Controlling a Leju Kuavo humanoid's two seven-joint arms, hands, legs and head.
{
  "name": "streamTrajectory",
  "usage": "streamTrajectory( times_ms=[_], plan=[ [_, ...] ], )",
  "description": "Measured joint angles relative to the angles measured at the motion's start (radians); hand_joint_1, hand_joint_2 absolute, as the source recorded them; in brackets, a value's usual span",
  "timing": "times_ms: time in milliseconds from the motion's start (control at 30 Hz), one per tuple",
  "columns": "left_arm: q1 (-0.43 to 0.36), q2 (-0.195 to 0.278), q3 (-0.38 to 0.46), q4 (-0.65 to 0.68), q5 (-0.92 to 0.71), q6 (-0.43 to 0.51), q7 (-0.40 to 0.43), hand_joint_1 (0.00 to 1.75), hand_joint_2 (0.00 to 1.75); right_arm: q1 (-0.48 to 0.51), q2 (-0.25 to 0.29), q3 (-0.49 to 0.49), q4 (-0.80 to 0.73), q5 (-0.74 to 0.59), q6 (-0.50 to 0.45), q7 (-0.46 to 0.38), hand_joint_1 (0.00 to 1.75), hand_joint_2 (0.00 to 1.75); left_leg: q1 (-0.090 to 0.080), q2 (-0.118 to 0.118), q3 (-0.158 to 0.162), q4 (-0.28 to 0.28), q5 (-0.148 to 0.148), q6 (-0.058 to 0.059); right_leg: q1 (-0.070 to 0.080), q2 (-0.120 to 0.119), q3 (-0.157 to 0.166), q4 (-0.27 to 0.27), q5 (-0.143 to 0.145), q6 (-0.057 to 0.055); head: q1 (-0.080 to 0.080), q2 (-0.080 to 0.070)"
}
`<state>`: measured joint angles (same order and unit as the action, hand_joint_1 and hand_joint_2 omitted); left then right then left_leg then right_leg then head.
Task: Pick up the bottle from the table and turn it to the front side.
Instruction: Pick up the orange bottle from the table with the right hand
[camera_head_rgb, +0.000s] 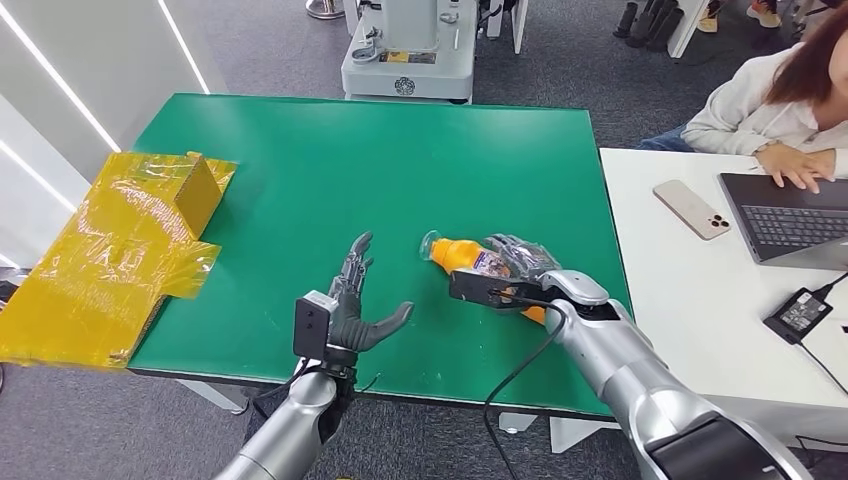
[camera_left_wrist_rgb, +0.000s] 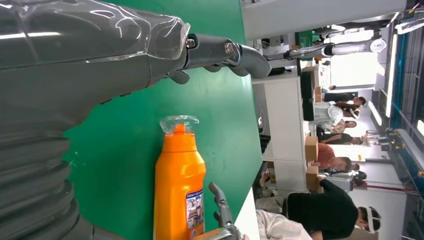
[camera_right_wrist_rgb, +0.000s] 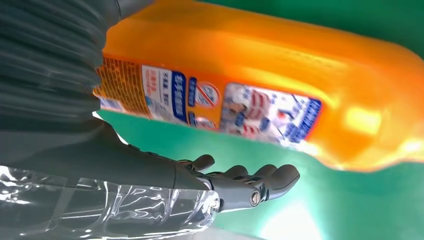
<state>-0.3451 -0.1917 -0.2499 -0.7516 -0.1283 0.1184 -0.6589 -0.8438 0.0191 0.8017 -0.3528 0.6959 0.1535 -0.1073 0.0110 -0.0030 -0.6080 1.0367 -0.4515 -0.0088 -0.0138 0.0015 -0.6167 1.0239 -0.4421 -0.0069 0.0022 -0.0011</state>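
The left hand (camera_head_rgb: 352, 300) hovers near the front edge, holding nothing, fingers spread and pointing away, thumb out to the right. The right arm reaches in from the near right; the right hand (camera_head_rgb: 515, 268) is open beside the bottle (camera_head_rgb: 468, 256), fingers extended.

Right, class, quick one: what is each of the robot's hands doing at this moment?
Left hand: open, fingers spread above the green table, holding nothing.
Right hand: open beside the orange bottle, which lies on its side.

Bright, even light; blurred right-wrist close-up
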Motion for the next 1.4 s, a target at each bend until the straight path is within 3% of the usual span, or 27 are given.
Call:
streamTrajectory(
  times_ms=[233,367,533,833,1100,1267,1400],
  plan=[
    [0.017,0.001,0.0,-0.021,-0.001,-0.005,0.01,0.0,1.75,0.028,-0.043,0.001,0.005,-0.01,0.017,0.007,0.0,1.75,0.0,0.0,0.0,0.0,0.0,0.0,0.0,0.0,0.0,0.0,0.0,0.0,0.0,0.0],
    [0.023,0.002,0.0,-0.027,0.001,-0.008,0.014,0.0,1.75,0.032,-0.056,0.001,0.005,-0.016,0.028,0.01,1.75,1.75,0.0,0.0,0.001,0.0,0.0,0.0,0.0,0.0,0.0,0.0,0.0,0.0,0.0,0.0],
    [0.025,0.002,0.0,-0.029,0.017,-0.03,0.021,0.0,1.75,0.04,-0.074,-0.003,0.003,-0.028,0.049,0.006,1.75,1.75,0.0,0.0,0.002,0.0,0.0,0.0,0.0,0.0,0.002,0.0,0.0,0.0,0.0,0.0],
    [0.026,0.003,0.0,-0.029,0.023,-0.037,0.021,0.0,1.75,0.069,-0.093,-0.027,-0.01,-0.04,0.002,-0.015,1.75,1.75,0.0,0.0,0.004,0.0,0.0,0.0,0.0,0.0,0.005,-0.001,0.0,0.0,0.0,0.0],
    [0.033,0.007,0.0,-0.045,0.029,-0.036,0.019,0.0,1.75,0.12,-0.101,-0.099,-0.052,-0.141,-0.067,-0.147,1.75,1.75,0.0,0.001,0.006,0.0,0.0,0.0,0.0,0.001,0.007,-0.001,0.0,0.001,0.0,0.0],
    [0.063,0.009,0.0,-0.089,0.029,-0.032,0.024,0.0,1.75,0.262,-0.099,-0.209,-0.209,-0.345,-0.085,-0.32,1.75,1.75,0.001,-0.001,0.005,0.0,0.0,0.0,0.001,-0.001,0.006,-0.001,0.0,0.001,0.0,0.0],
    [0.089,0.011,0.0,-0.128,0.034,-0.027,0.038,0.0,1.75,0.409,-0.09,-0.278,-0.41,-0.44,-0.146,-0.339,1.75,1.75,0.001,-0.002,0.001,-0.001,0.0,0.0,0.001,-0.002,0.002,0.0,-0.001,0.001,0.0,0.0]
  ],
)
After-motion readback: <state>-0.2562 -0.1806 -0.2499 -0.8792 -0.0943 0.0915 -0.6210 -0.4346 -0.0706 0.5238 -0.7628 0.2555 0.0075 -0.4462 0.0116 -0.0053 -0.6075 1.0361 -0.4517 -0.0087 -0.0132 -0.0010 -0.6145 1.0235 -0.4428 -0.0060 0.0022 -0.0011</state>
